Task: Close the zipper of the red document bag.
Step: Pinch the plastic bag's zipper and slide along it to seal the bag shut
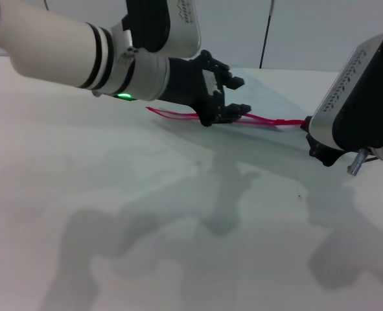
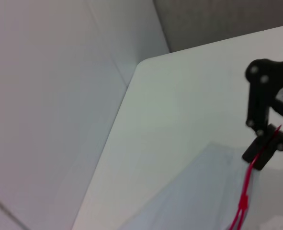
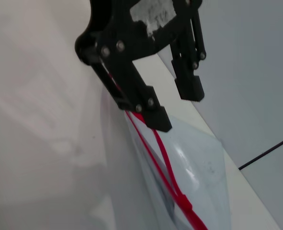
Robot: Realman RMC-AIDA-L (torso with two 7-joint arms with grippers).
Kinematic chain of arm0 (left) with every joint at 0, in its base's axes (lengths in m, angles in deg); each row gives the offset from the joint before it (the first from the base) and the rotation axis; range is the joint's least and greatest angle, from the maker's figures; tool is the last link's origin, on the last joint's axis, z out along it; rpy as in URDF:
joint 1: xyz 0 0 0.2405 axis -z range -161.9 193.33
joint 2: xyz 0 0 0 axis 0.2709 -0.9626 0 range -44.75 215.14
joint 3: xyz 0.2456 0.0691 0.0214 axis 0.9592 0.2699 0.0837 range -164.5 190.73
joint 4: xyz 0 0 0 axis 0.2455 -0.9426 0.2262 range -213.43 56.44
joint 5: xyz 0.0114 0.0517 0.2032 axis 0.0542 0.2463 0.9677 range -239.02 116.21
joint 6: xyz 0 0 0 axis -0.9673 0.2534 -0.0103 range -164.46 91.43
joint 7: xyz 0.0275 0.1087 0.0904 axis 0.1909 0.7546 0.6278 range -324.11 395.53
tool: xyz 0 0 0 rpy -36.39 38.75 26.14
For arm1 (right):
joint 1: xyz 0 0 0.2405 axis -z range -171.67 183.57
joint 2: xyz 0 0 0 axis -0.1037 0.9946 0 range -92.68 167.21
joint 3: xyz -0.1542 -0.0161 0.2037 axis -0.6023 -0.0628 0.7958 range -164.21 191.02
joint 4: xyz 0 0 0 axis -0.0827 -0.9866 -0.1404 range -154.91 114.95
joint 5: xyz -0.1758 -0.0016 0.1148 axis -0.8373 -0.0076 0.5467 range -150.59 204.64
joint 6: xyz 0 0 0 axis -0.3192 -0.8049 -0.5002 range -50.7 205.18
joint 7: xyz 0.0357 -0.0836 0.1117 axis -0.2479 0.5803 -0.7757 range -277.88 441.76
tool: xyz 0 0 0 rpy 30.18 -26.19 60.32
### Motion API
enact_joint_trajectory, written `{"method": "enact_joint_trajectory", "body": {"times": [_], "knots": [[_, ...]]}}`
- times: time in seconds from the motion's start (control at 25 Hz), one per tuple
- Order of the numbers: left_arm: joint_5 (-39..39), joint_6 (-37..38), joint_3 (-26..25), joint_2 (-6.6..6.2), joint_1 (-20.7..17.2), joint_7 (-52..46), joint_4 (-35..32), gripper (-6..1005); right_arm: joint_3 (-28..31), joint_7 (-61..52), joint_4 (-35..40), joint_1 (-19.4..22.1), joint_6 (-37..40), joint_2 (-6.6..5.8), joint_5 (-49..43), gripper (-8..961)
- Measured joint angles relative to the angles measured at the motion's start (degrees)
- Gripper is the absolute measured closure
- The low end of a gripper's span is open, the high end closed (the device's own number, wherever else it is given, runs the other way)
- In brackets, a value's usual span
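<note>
Left gripper (image 1: 229,96), upper centre of head view: fingers spread, lower one touching the zipper (image 1: 269,120). Zipper runs left-right across frame, two red strips parted. Grey-blue document bag (image 1: 269,91) held up by one end. Right gripper (image 1: 321,152), right edge, at zipper's end; fingers cannot tell.

Translucent grey-blue document bag (image 1: 262,97) held up by one end, red zipper (image 1: 269,120) gaping open

red zipper (image 1: 269,119), translucent grey-blue bag (image 3: 198,167)

Lab-like test cell: bare white table (image 1: 113,214), plain pale partition walls (image 2: 45,96) around it.
</note>
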Motion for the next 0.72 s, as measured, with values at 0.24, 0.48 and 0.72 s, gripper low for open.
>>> {"method": "enact_joint_trajectory", "body": {"times": [0.24,0.48,0.72], "knots": [[-6.27,-0.04,-0.06,0.05,-0.45,7.76,0.17,564,0.00,-0.02,1.31,0.24,0.47,0.00,0.00,929],[-7.64,0.43,0.02,0.09,-0.86,12.34,0.49,572,-0.05,-0.02,2.52,0.26,0.67,0.00,0.00,928],[-7.86,0.66,0.21,0.13,-1.09,14.27,1.73,581,-0.17,-0.02,3.78,0.45,0.80,0.00,-0.03,928]]}}
